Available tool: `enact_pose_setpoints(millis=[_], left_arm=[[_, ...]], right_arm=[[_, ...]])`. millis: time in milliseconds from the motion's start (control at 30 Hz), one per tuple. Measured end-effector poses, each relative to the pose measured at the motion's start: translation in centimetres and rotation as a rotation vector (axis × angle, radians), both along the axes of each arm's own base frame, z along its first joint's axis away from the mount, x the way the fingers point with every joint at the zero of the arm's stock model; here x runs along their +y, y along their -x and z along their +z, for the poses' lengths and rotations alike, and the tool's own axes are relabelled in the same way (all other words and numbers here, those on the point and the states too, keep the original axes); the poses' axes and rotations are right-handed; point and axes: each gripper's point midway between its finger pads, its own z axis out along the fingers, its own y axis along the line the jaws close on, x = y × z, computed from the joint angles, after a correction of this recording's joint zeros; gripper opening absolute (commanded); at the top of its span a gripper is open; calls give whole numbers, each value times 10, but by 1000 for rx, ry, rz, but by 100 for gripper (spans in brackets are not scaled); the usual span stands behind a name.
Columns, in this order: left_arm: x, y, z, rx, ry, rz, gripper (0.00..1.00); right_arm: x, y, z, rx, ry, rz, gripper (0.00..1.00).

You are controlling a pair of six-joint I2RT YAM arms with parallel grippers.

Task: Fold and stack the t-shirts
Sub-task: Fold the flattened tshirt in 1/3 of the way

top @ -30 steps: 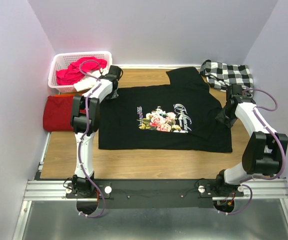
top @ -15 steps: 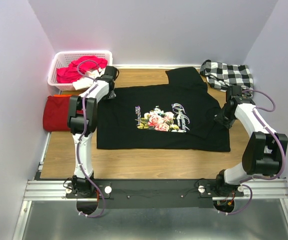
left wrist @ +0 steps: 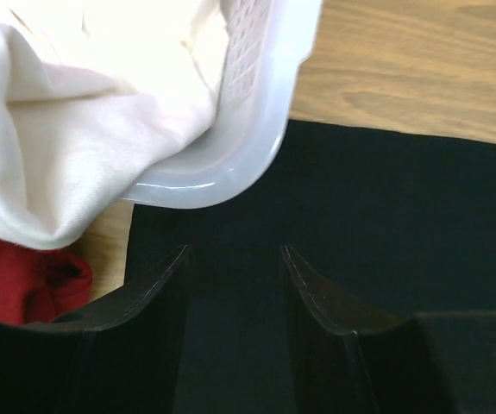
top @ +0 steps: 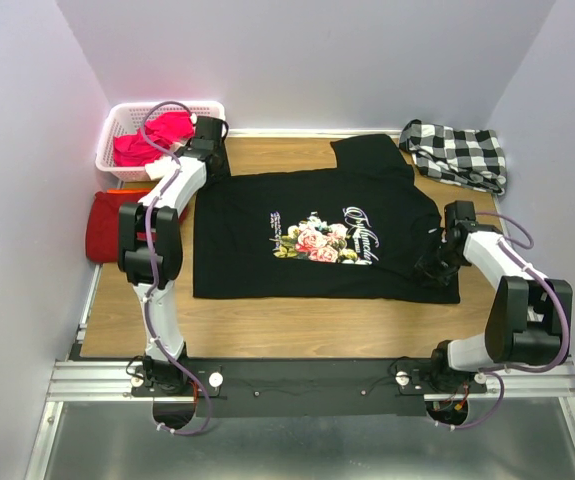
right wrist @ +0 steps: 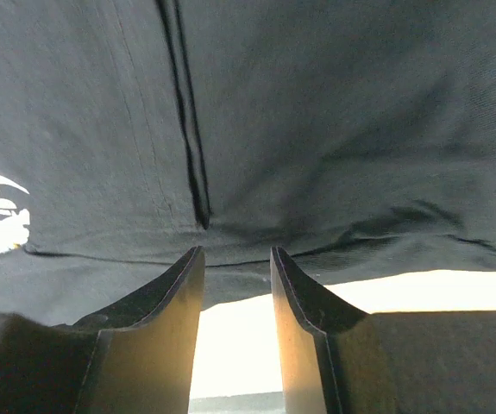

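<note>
Lying flat, black t-shirt (top: 317, 238), left pincer (left wrist: 235, 251) over one edge, right pincer (right wrist: 236, 252) opposite.

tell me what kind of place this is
Probably a robot lab test cell: plain white walls box in a wooden table, two arms are bolted to a metal rail, and a black t-shirt lies spread out.

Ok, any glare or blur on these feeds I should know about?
Top external: even light, sharp, black shirt reads clearly. Left wrist: basket rim and white cloth bright, slightly soft. Right wrist: table blown out, fingers dark.
</note>
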Motion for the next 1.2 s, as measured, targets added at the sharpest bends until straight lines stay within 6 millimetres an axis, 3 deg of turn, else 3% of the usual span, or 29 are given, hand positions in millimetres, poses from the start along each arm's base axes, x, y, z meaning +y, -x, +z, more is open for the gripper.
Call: enact_pose_setpoints(millis=[167, 367, 633, 933, 1200], left_arm=[[-6, 0, 11, -25, 18, -27, 54], [-6, 14, -10, 29, 21, -39, 54], [-7, 22, -19, 54, 23, -47, 54], [-8, 25, -22, 62, 27, -51, 54], [-7, 25, -23, 65, 27, -51, 54]], right_arm=[[11, 6, -7, 2, -59, 0, 45], [16, -2, -7, -36, -87, -2, 45], [16, -11, -6, -68, -88, -14, 44], [14, -18, -16, -65, -81, -16, 19], [15, -20, -16, -72, -79, -12, 17]])
